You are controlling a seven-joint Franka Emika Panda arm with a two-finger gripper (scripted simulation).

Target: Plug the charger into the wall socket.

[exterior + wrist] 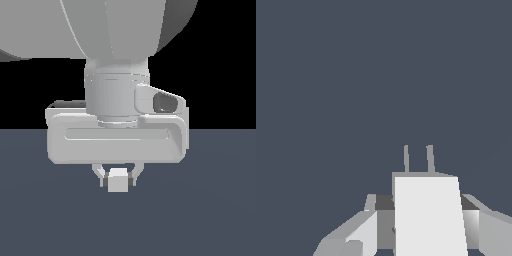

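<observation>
**Charger in the grip, socket nowhere in view**

Exterior view: the gripper (118, 176) hangs under the broad grey hand of the arm, and its two short fingers (100, 173) are clenched on the charger (118, 181), a small pale cube sitting squarely between them. The cube sits just under the hand, with the flat slate tabletop (210, 210) spreading behind and below it; whether it rests on that surface or hangs clear of it cannot be told from here. The wall socket does not show; the arm's bulk fills the upper part of the picture and blocks whatever stands beyond it. Around the charger the visible surface carries nothing.

Wrist view: the charger (428, 215) fills the near field as a pale block, clamped by a finger pressing each side. Two thin grey prongs (418, 159) stick out of its far face, side by side and parallel, pointing straight away from the gripper. That is the relation the coming move turns on: the prongs' long axis runs forward from the charger, so the socket's two holes must end up dead ahead along that line. Ahead of the prongs there is only plain dark slate, with no plate and no holes visible. My judgement is that the socket must first be brought in front of the prongs, then the push made straight along them.
</observation>
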